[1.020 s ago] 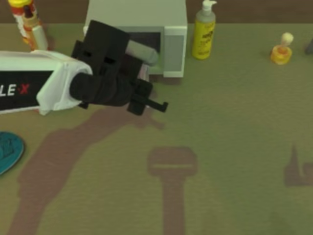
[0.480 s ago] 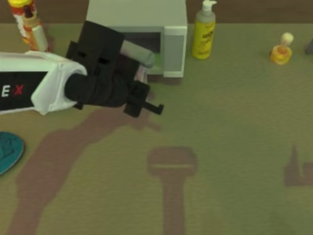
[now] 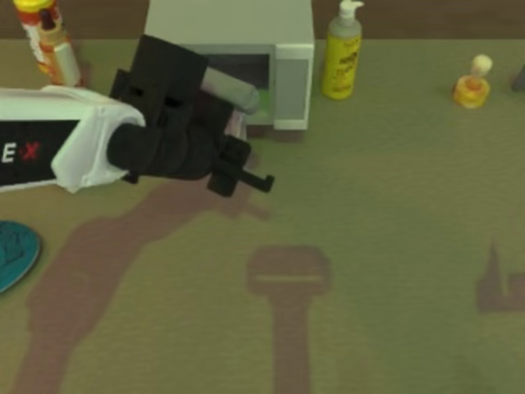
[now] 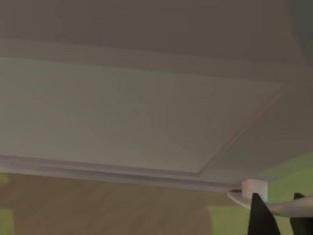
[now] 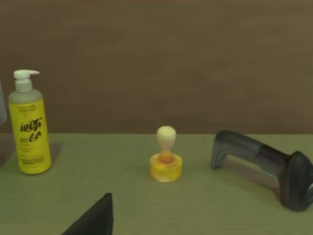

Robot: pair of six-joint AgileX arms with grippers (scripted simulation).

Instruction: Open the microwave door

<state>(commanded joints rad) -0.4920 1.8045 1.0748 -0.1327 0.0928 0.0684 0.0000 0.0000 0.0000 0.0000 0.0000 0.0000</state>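
With the microwave door (image 3: 232,89) ajar, the microwave (image 3: 246,37) shows a green floor.

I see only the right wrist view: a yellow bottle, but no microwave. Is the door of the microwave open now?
Observer: Partly. The door stands ajar, and in the top view the green floor shows in the gap.
Operator: My right arm is parked here. Which arm works on the door?
Observer: The left gripper is in front of the microwave, close to the door's free edge.
Operator: What stands on the microwave's left side?
Observer: An orange and white bottle, near the table's far left corner.
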